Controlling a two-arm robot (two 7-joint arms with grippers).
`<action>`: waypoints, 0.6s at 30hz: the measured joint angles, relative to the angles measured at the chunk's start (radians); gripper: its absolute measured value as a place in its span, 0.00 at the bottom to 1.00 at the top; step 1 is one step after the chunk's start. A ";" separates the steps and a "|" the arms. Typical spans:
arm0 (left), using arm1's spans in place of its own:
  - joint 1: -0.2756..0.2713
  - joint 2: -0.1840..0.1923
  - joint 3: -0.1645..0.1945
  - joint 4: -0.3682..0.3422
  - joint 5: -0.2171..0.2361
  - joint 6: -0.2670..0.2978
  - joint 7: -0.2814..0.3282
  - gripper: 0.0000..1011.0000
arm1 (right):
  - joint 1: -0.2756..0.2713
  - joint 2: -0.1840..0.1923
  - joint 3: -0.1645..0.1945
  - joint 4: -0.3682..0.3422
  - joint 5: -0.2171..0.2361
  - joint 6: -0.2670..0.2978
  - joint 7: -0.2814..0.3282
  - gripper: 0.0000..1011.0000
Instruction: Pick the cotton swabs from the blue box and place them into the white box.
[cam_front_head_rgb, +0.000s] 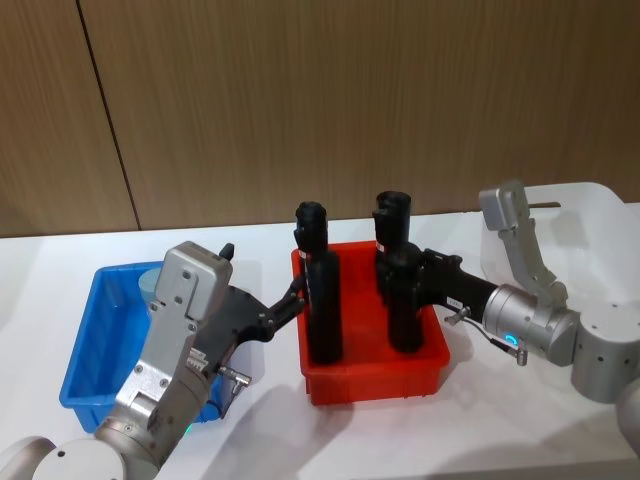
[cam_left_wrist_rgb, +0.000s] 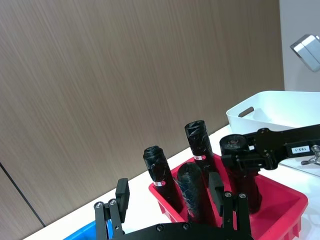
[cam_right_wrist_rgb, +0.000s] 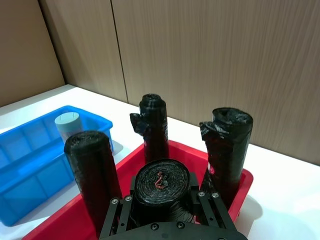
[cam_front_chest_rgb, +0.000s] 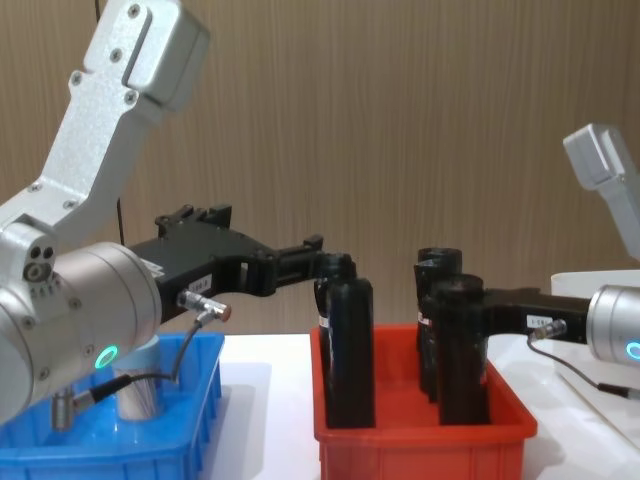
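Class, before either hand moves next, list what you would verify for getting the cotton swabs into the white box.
1. Cotton swabs jar stands in the blue box: ok.
2. Left hand open: ok.
3. Left hand over the jar: not ok, it is at the front-left roll of black plastic bags in the red bin.
4. Right hand free: not ok, shut on the front-right roll of black plastic bags.
5. White box has room: cannot tell.

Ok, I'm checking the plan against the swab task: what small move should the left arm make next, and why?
Probably pull the left gripper back from the red bin and toward the blue box. Its fingers are open beside a roll of black plastic bags, which is not a task item, while the cotton swab jar stands untouched in the blue box.
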 joint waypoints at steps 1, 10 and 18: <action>0.000 0.000 0.000 0.000 0.000 0.000 0.000 0.99 | -0.001 0.000 0.000 -0.003 0.000 0.001 -0.003 0.53; 0.000 0.000 0.000 0.000 0.000 0.000 0.000 0.99 | -0.043 0.022 0.010 -0.124 0.010 0.035 -0.031 0.50; 0.000 0.000 0.000 0.000 0.000 0.000 0.000 0.99 | -0.088 0.052 0.030 -0.273 0.033 0.074 -0.062 0.50</action>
